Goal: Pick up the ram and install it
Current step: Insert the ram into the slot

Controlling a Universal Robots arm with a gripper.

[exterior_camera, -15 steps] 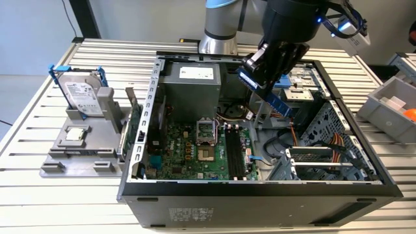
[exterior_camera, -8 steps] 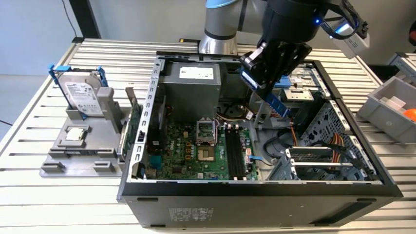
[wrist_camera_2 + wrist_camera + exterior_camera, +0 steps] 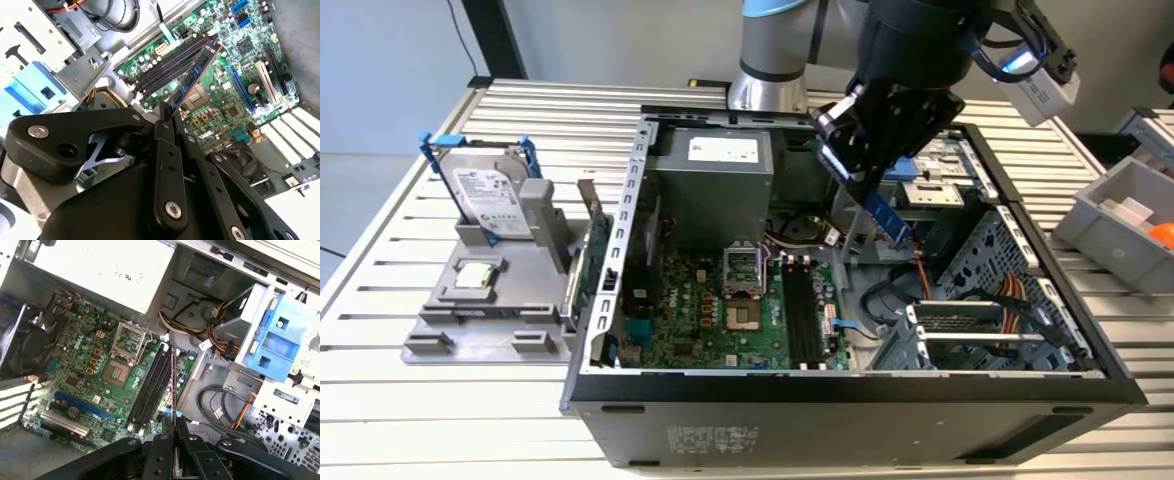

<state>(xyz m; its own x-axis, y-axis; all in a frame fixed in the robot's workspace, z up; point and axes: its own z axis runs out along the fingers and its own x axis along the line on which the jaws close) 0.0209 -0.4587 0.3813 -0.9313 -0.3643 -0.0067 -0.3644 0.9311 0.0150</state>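
1. One thin, flat blue-green circuit-board ram stick, one black metal pincer, four long black motherboard slots, and one open grey computer case on the slatted metal desk.
2. The ram's long axis slants down from the pincer into the case. Its lower end is in the air to the right of the slots.
3. The pincer is closed narrowly, clamping the ram near its middle.
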